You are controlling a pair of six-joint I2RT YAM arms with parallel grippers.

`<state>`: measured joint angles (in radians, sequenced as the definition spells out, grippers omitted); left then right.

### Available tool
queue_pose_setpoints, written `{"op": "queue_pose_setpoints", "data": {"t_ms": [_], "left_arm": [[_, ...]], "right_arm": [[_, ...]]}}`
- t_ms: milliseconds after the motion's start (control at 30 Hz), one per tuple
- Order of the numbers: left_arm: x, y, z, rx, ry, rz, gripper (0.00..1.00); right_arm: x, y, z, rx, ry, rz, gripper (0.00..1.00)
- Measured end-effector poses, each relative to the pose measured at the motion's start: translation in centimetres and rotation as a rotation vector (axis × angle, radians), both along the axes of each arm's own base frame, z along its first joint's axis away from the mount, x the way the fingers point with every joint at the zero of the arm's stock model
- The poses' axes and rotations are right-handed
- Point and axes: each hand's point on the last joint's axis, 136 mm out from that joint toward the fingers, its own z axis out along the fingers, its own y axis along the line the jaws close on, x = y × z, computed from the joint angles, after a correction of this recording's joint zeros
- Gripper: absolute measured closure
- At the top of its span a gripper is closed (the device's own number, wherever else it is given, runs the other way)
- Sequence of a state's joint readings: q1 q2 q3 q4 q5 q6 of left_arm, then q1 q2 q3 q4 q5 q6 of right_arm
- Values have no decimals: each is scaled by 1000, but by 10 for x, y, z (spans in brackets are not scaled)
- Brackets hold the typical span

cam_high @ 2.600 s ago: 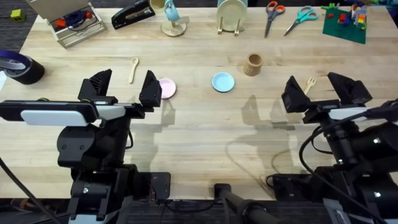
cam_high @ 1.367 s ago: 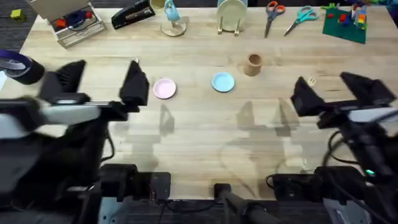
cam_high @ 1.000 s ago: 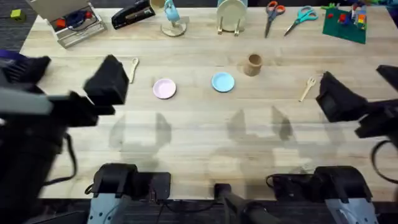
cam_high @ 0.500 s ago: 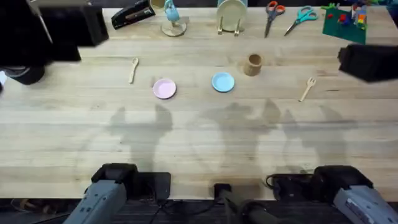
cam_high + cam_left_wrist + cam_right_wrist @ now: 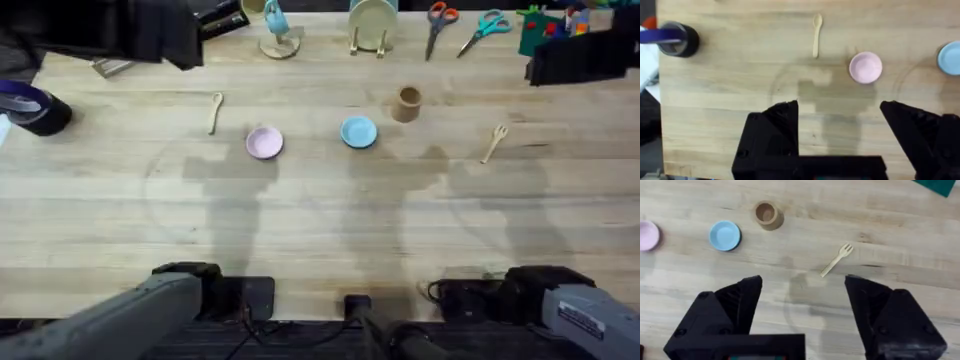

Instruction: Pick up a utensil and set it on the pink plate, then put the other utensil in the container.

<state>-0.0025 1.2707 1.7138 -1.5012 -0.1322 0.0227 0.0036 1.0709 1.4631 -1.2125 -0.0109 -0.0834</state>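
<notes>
The wooden spoon [image 5: 214, 112] lies on the table left of the pink plate [image 5: 264, 143]. The wooden fork [image 5: 494, 143] lies to the right, beyond the tan wooden cup [image 5: 406, 103]. Both arms are raised high and show as dark blurs: the left arm [image 5: 120, 30] at the top left, the right arm [image 5: 580, 55] at the top right. My left gripper [image 5: 840, 125] is open, high above the spoon [image 5: 816, 35] and the pink plate [image 5: 865, 67]. The right gripper [image 5: 802, 300] is open too, high above the fork [image 5: 837, 260] and the cup [image 5: 766, 214].
A light-blue plate [image 5: 358, 132] sits between the pink plate and the cup. A black tape roll [image 5: 30, 105] is at the left edge. Along the back stand a stapler [image 5: 215, 20], a mug stand [image 5: 275, 30], a plate rack [image 5: 372, 25], scissors [image 5: 441, 25] and a green brick plate [image 5: 550, 35].
Both arms have lifted from low over the table's front up toward the camera and toward the back. Spoon, fork, plates and cup have stayed in place.
</notes>
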Motion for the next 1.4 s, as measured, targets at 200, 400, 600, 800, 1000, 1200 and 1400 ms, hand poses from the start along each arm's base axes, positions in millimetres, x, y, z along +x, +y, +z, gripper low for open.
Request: {"op": "queue_pose_setpoints", "data": {"t_ms": [200,400,600,800,1000,1200,1400], "left_arm": [[28,0,-36,0,136,0,7],[53,0,-73,1,257,0,8],[73,0,-109,1,353,0,7],[102,2,-123,-1,285,7,7],[107,22,-142,-14,272,54,7],[110,39,-163,-34,259,80,7],[112,41,-184,-38,248,66,8]], "right_arm": [[7,0,-9,0,37,0,6],[8,0,-10,0,44,0,6],[8,0,-10,0,44,0,6],[8,0,-10,0,44,0,5],[8,0,-10,0,44,0,6],[8,0,-10,0,44,0,6],[8,0,-10,0,44,0,6]]}}
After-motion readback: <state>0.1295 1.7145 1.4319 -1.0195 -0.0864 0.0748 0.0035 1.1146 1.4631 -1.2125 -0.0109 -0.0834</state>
